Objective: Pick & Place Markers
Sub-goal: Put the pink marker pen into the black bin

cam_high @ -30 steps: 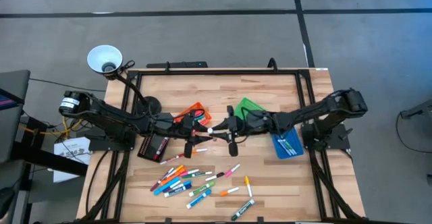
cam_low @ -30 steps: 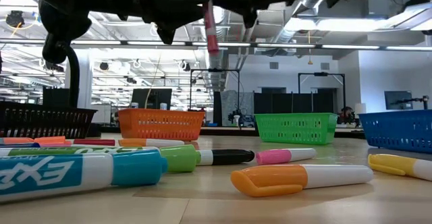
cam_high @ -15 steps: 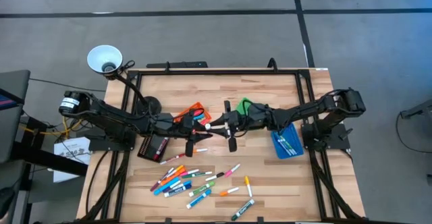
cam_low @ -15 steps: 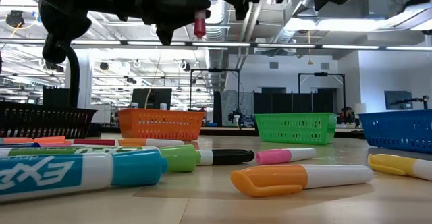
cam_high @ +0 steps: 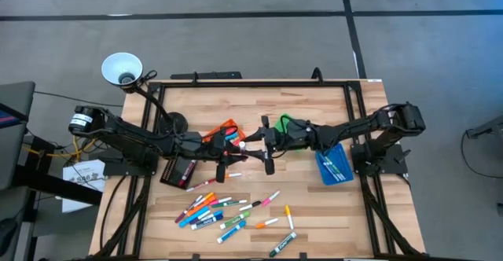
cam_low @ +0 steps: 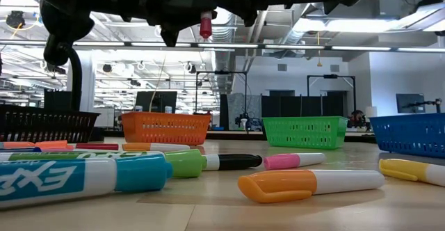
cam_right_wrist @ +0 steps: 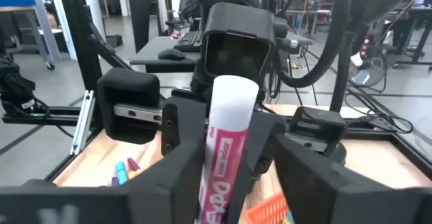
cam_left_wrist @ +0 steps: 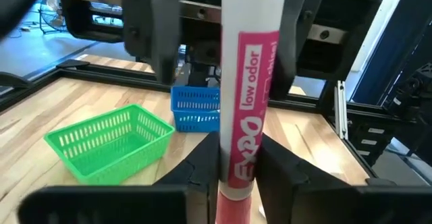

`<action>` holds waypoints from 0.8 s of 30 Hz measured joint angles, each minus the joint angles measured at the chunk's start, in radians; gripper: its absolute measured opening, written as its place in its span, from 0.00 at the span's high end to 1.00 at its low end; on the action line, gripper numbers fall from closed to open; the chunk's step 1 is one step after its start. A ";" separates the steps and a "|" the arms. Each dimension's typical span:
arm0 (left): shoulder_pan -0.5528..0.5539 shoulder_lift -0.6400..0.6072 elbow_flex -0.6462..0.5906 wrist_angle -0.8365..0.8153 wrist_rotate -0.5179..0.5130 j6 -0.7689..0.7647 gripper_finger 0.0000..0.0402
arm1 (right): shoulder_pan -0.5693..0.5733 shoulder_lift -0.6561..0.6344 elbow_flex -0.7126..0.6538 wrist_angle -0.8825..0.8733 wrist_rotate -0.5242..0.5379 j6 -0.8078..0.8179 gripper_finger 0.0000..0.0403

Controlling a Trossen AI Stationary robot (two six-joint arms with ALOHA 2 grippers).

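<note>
One pink-labelled white plastic marker (cam_left_wrist: 246, 116) mid-handover | your left gripper (cam_left_wrist: 239, 166) clamps it | right gripper (cam_right_wrist: 226, 177), at its 3 o'clock, stands open, freeing it.

Grey floor (cam_high: 424, 64) spreads around the wooden table (cam_high: 314, 206), crossed by dark seams. Beyond, a big open workshop: exposed ducts (cam_low: 229, 57) and strip lights (cam_low: 389, 48) overhead, dark monitors (cam_low: 156, 101) on benches, a white lamp shade (cam_high: 121, 68) at the table's corner.
</note>
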 joint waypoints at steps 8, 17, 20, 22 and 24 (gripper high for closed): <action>-0.044 -0.006 0.000 -0.199 -0.034 -0.151 0.82 | 0.043 -0.044 -0.001 -0.212 -0.002 0.004 0.39; -0.061 -0.272 0.000 -0.763 -0.072 -0.506 0.82 | 0.112 -0.066 -0.001 -0.561 -0.002 0.238 0.38; -0.069 -0.381 0.000 -1.028 -0.055 -0.688 0.82 | 0.117 -0.064 -0.002 -0.591 -0.003 0.241 0.38; -0.089 -0.440 0.000 -1.196 -0.022 -0.818 0.82 | 0.117 -0.065 -0.001 -0.588 -0.002 0.252 0.38; -0.128 -0.479 0.000 -1.324 -0.004 -0.926 0.82 | 0.117 -0.066 -0.001 -0.590 -0.002 0.279 0.38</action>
